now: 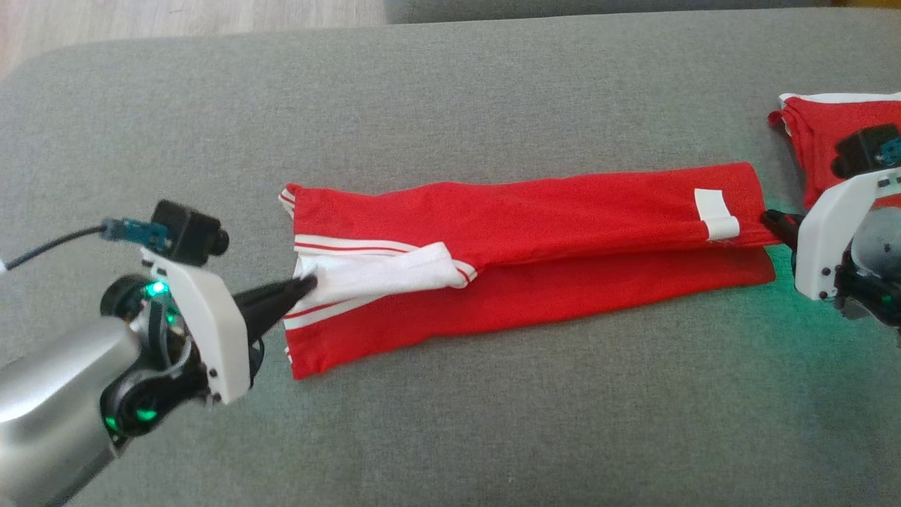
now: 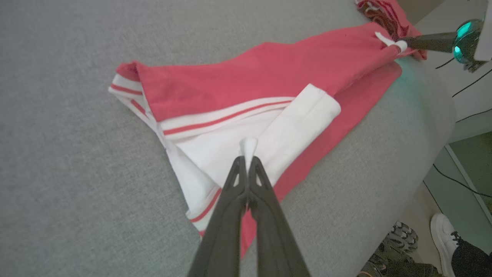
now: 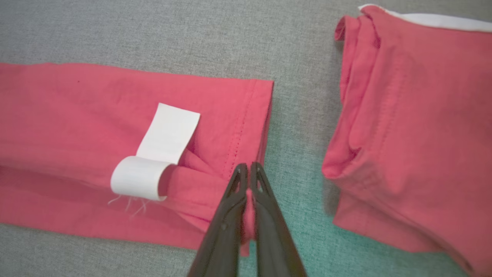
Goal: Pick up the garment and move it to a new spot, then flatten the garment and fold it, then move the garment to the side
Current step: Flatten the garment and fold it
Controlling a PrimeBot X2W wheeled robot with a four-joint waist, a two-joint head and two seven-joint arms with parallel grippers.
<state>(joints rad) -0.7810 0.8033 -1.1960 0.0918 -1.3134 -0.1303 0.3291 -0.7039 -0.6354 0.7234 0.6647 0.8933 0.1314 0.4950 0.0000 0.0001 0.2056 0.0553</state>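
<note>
A red garment (image 1: pixel 535 232) with white striped trim lies folded lengthwise into a long band across the grey cushion (image 1: pixel 450 105). My left gripper (image 1: pixel 310 284) is shut on a pinch of its white fabric (image 2: pixel 249 145) at the band's left end. At the opposite end my right gripper (image 1: pixel 769 215) is shut on the red hem (image 3: pixel 246 207), just beside a white label (image 3: pixel 161 150) that curls up from the cloth. The garment (image 2: pixel 269 73) stretches between the two grippers, its upper layer resting over the lower one.
A second red garment (image 1: pixel 834 134), folded, lies at the cushion's far right, close beside my right wrist; it also appears as the folded red garment (image 3: pixel 415 127) in the right wrist view. A person's shoes (image 2: pixel 442 231) stand on the floor beyond the cushion's edge.
</note>
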